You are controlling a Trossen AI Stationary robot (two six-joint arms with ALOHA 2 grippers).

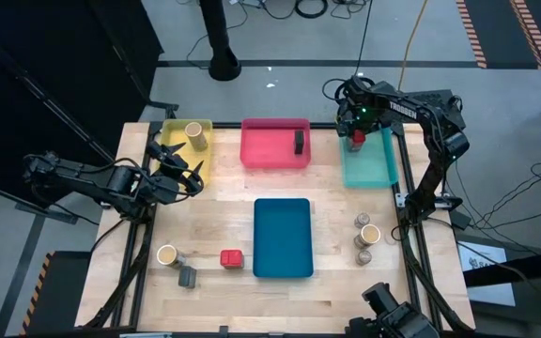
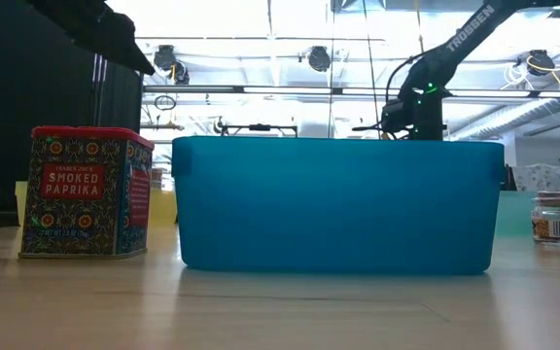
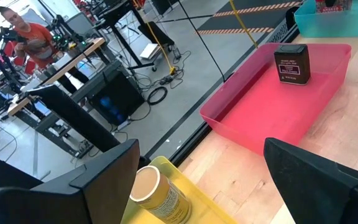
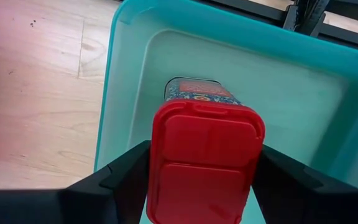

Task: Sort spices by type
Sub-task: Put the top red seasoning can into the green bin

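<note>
Right gripper (image 4: 201,180) over the teal tray (image 1: 380,167) at far right, fingers flanking a red-lidded spice box (image 4: 202,163), grip unclear, left gripper (image 1: 178,161) wide open and empty over the yellow tray (image 1: 206,160), tan jar (image 1: 194,135) inside

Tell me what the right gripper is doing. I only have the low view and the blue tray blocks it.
Observer: The right gripper is over the teal tray, with its fingers against both sides of a red-lidded tin.
Operator: Is the tin set down?
Observer: I can't tell. It is upright inside the tray's walls, but its base is hidden.
Operator: Left arm?
Observer: The left gripper is open and empty at the yellow tray, which holds one tan jar.
Operator: Red tray?
Observer: One dark box stands upright in the red tray.
</note>
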